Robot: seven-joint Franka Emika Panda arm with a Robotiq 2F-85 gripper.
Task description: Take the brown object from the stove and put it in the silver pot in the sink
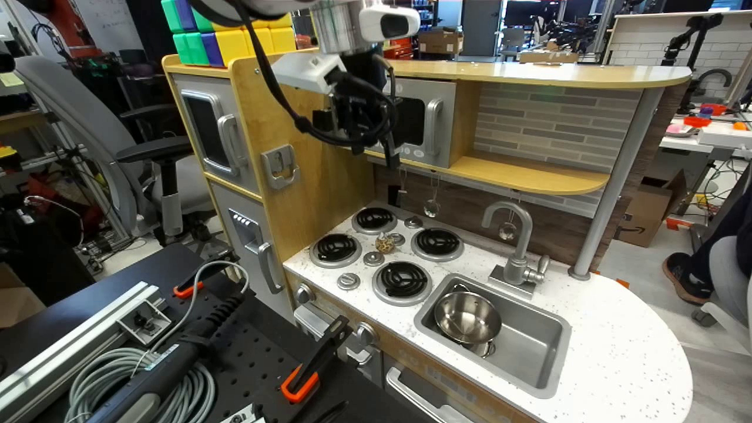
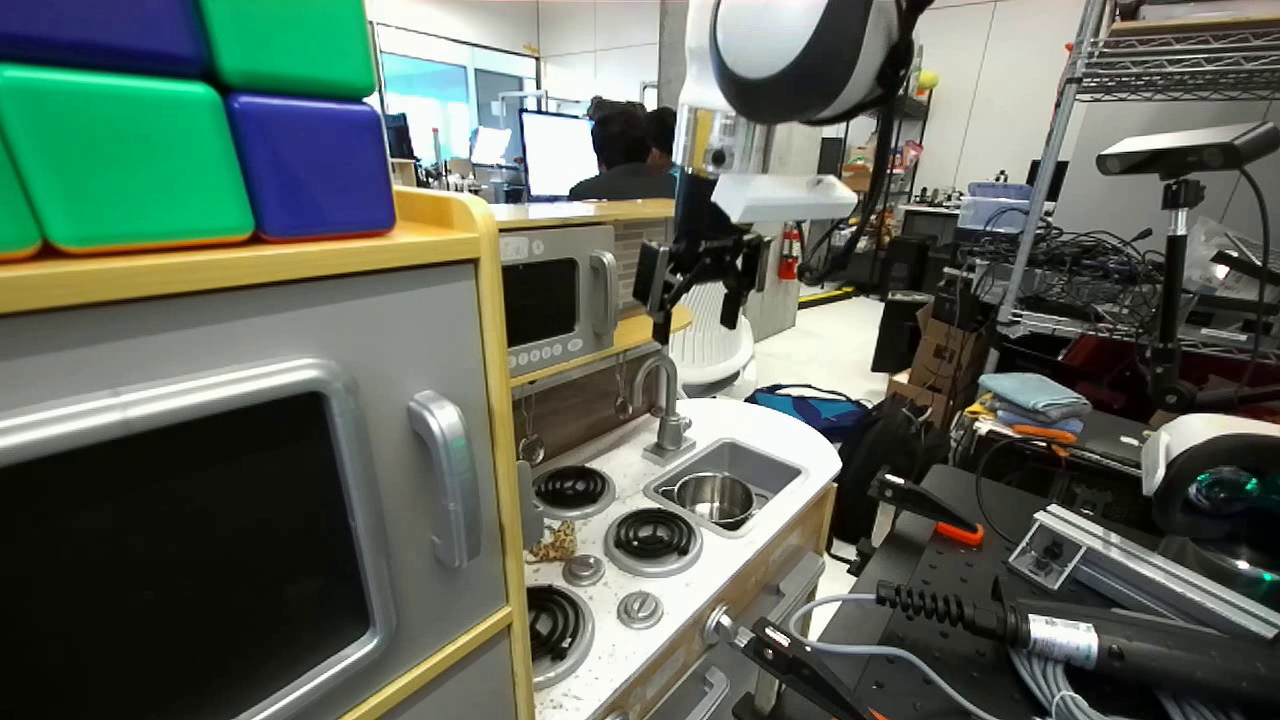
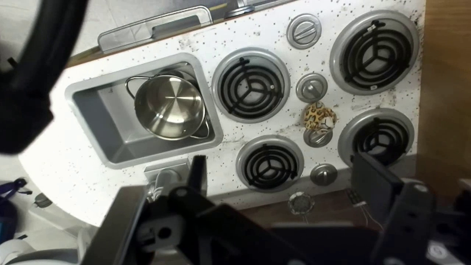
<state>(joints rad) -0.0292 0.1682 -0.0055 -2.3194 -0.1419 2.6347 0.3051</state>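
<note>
A Franka Panda arm (image 2: 800, 55) reaches in from the top edge in both exterior views, wrist (image 1: 338, 29) nearly vertical, its end effector (image 2: 697, 320) hanging in midair, pointed down, 2 dark fingers (image 3: 377, 182) spread well apart.

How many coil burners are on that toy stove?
4, all in the wrist view: upper-left burner beside the sink, lower-left burner, upper-right burner, and lower-right burner, its lower edge partly covered. No others show.
</note>
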